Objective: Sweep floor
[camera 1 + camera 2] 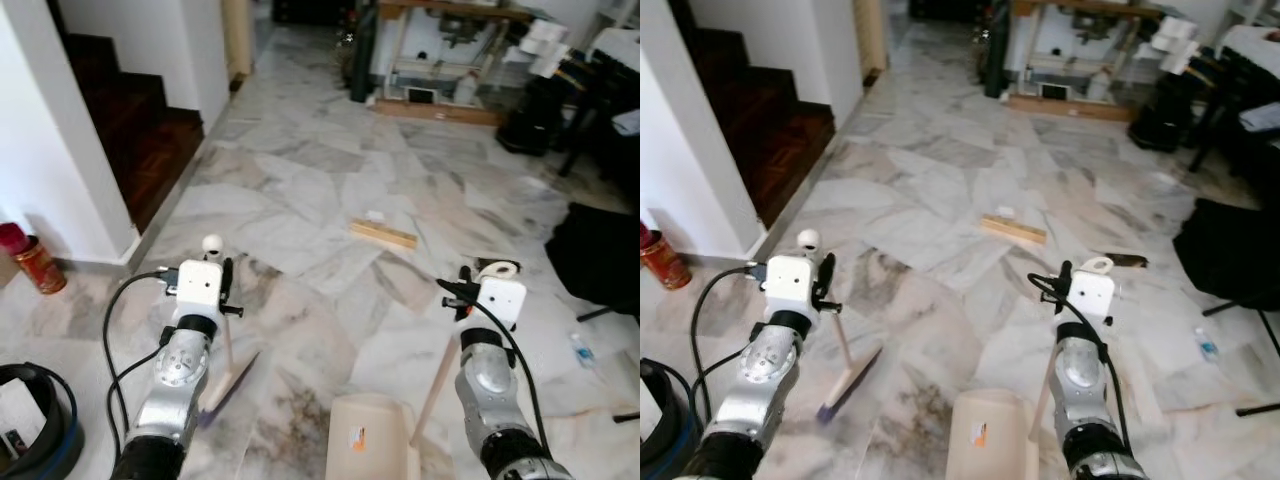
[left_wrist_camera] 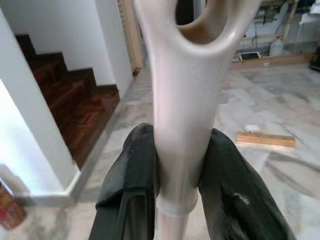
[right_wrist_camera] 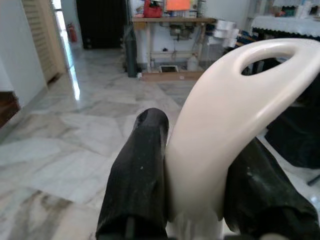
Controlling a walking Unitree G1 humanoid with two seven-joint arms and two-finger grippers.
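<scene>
Marble floor (image 1: 300, 190) of a home interior, seen from the robot's head. Lower left of the frame: the left gripper (image 2: 181, 170) is clamped on the cream handle of a short broom (image 1: 847, 372); the wrist view shows both black fingers (image 2: 131, 185) pressed against the shaft just under its looped end. The shaft runs down to the broom head, which rests on the floor at the bottom left centre, its bristles tinged purple.

Lower right of the frame: the right gripper (image 3: 195, 170) is closed around the curved, looped handle of a cream dustpan (image 1: 372, 440); its fingers (image 3: 137, 175) touch the handle on both sides. The handle slants down to the pan, which sits on the floor at the bottom centre, between the two arms, and bears a small orange label.

Centre of the frame, beyond both grippers: a wooden block (image 1: 383, 234) lies flat on the floor, with a small white scrap just beside its far edge. Left: a dark wooden staircase (image 1: 130, 110) behind a white wall, a red canister (image 1: 36, 260) at the wall's foot, and a black bin (image 1: 40, 425) in the bottom left corner. Top: a wooden table (image 1: 450, 40) with clutter under it. Right edge: dark furniture and a small plastic bottle (image 1: 583, 349) on the floor.
</scene>
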